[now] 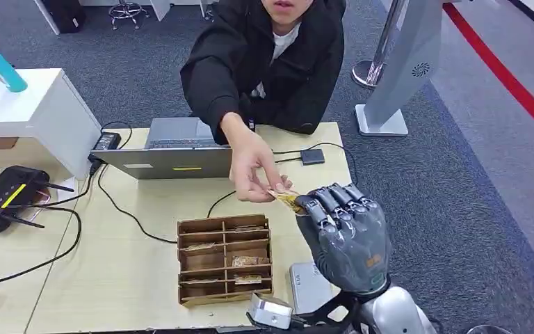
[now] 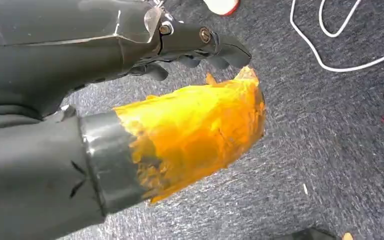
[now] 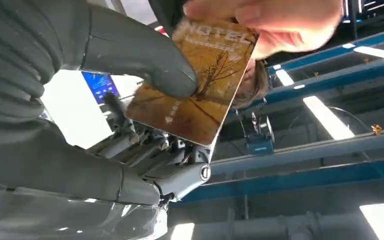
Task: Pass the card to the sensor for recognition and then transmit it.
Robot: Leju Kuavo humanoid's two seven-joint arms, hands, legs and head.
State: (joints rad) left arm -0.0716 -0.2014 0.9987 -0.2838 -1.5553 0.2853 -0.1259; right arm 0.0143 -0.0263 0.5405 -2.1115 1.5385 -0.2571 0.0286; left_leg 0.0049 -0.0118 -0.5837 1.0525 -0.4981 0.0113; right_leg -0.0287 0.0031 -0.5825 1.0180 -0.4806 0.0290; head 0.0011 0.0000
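My right hand (image 1: 348,233) is raised over the table's right side and grips a brown-gold card (image 1: 286,200) at its fingertips. In the right wrist view my thumb (image 3: 145,60) presses on the face of the card (image 3: 200,85), with the darker fingers behind it. A person's hand (image 1: 254,167) reaches across the table and pinches the far edge of the same card, as the person's fingers (image 3: 265,20) also show in that view. My left hand (image 2: 80,60) hangs over grey carpet with nothing in it, its thumb (image 2: 195,130) wrapped in orange tape.
A wooden divided box (image 1: 222,221) holding several cards stands on the light wooden table (image 1: 125,278). A grey flat device (image 1: 311,285) lies beside it. A laptop (image 1: 174,149), cables and a small black box (image 1: 312,156) sit further back.
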